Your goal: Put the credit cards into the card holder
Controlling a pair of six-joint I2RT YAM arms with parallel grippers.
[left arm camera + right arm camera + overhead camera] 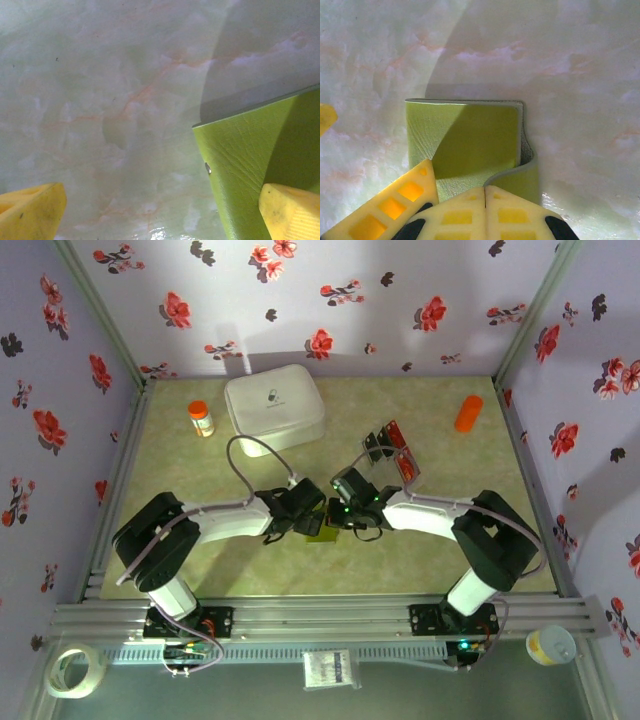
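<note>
Your right gripper (485, 212) has its fingers pressed together, apparently pinching the near flap of the one olive-green card holder (470, 135). The holder lies partly opened just ahead of them on the table (580, 75), while your left gripper (160, 212) is spread wide, one fingertip (290, 212) over the holder's edge, grasping nothing. No card shows inside the holder, so I judge loading has not yet begun; farther beyond your right gripper, well apart from the holder, lie the credit cards (407, 468), of which two black ones can be counted, with red beside them, the rest too small to tell.
</note>
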